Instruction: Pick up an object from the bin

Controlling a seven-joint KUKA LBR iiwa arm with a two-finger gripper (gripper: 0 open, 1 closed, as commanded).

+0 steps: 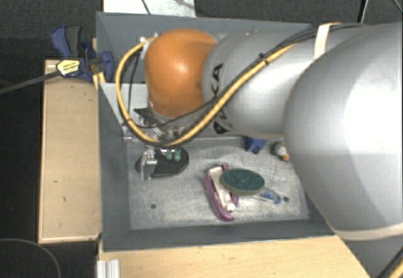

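In the camera view the silver arm (302, 100) reaches in from the right across the grey metal bin (116, 207). Its wrist is capped by a rounded orange cover (179, 72), and a yellow-and-black cable (189, 132) loops around it. Below that cover the gripper (149, 162) sits low, close to the bin floor at the left side. The wrist hides most of the claw, so I cannot tell how far it is open or whether it has hold of anything.

Just beside the gripper, touching it or nearly so, a flat black oval thing (170, 166) with a small green patch on top lies on the floor.

Well apart from it, toward the middle of the floor, is a small heap. There a dark green round disc (242, 180) rests on a purple and white curved piece (217, 198), and a thin blue-handled item (272, 196) pokes out to the right. Near the back wall, partly under the arm, lie a small blue thing (255, 144) and a small orange and white thing (281, 152).
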